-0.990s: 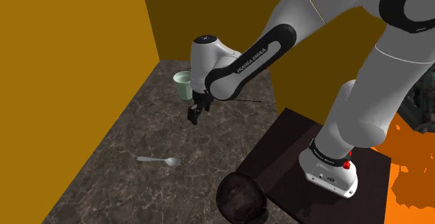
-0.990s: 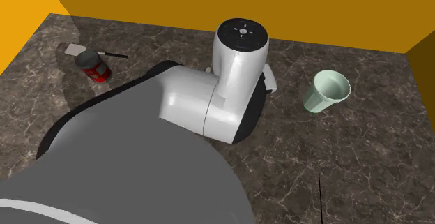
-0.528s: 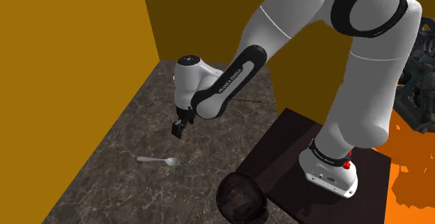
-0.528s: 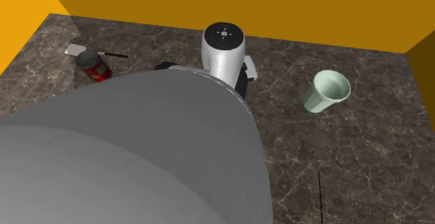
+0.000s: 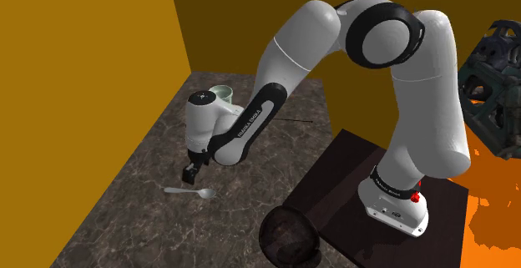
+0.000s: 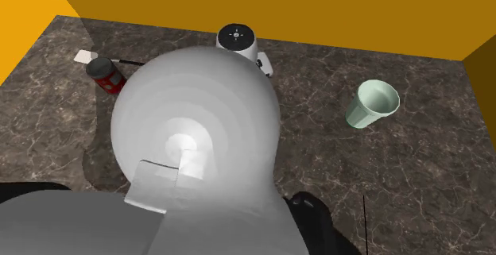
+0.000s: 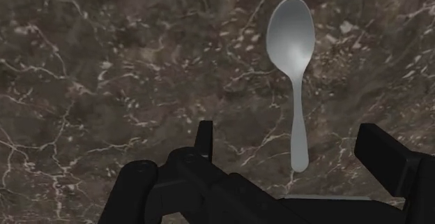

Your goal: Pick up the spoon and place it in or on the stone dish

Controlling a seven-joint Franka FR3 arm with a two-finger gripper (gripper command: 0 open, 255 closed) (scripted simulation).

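Observation:
A grey metal spoon (image 5: 190, 193) lies flat on the dark marbled counter (image 5: 142, 216), its bowl toward the shoulder view's right. My black gripper (image 5: 190, 173) hangs just above the spoon's handle end, pointing down. In the wrist view the spoon (image 7: 295, 90) lies lengthwise, and the tip of its handle sits between my open gripper (image 7: 296, 153) fingers without touching either. The left fingertip (image 7: 203, 137) and right fingertip (image 7: 387, 158) stand wide apart. A dark, rough round dish (image 5: 288, 237) sits at the counter's near edge, beside the stand.
A pale green cup (image 5: 220, 93) (image 6: 372, 104) stands in the far corner. A red can (image 6: 106, 75) and a small white piece with a thin black rod (image 6: 83, 56) lie near the orange wall (image 5: 92, 83). The dark stand (image 5: 334, 183) borders the counter.
The arm has swung from near the cup toward the shoulder view's lower left and lowered. The gripper now hovers over the spoon's handle. The spoon has not moved.

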